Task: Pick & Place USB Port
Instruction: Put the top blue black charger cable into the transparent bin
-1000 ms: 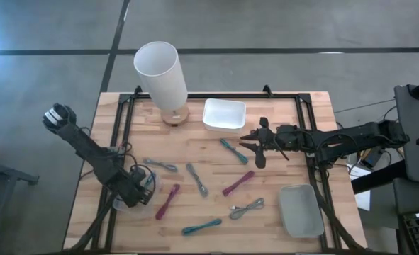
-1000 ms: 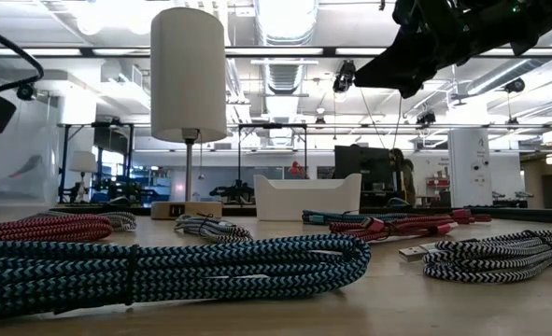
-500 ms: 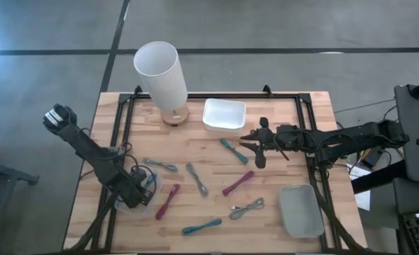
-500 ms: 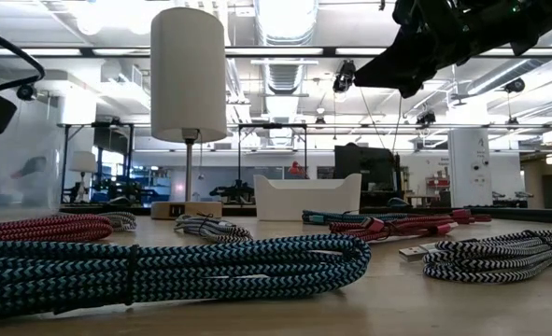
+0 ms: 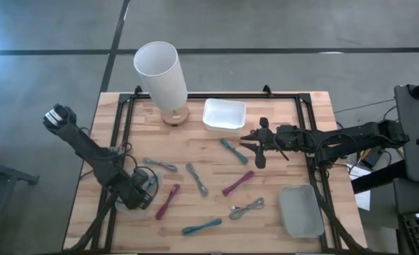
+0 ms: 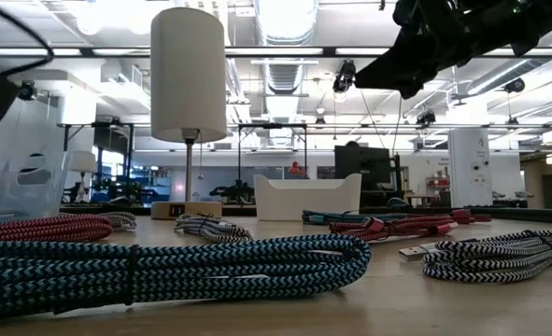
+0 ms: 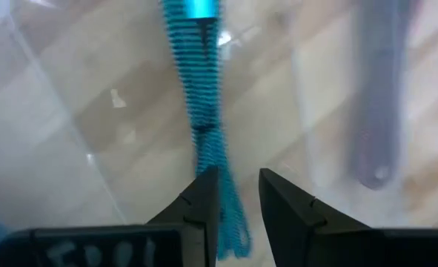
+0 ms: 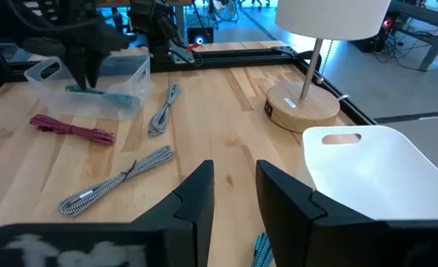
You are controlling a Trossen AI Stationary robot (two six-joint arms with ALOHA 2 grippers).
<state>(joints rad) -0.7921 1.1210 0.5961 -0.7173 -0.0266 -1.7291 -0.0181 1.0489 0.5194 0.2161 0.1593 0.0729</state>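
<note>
My left gripper [image 5: 141, 193] [image 7: 239, 204] reaches down into a clear plastic bin [image 5: 124, 202] [image 8: 133, 74] at the table's left near side and is part open above a teal braided USB cable [image 7: 204, 104] [image 8: 100, 93]. The cable runs away from the fingers along the bin's floor, its metal plug [image 7: 193, 7] at the far end. My right gripper [image 5: 254, 149] [image 8: 233, 196] hovers open above the table's middle right, beside another teal cable [image 5: 232, 151], touching nothing. My left gripper has its two fingers parted over one end of the teal cable bundle, coming from above and pointing down into the clear bin. The cable seems to lie on the bin's floor.
Loose cable bundles lie on the wood: grey [image 5: 159, 165], grey [image 5: 197, 179], magenta [image 5: 237, 182], red [image 5: 168, 200], teal [image 5: 202, 227], teal, grey [image 5: 247, 208]. A lamp [image 5: 163, 74] and a white tray [image 5: 224, 115] stand at the far edge, and another clear bin [image 5: 300, 210] is near right.
My left gripper has shifted slightly toward the table's right and near edge inside the clear bin, leaving the teal cable on the bin's floor. The right arm has kept still.
</note>
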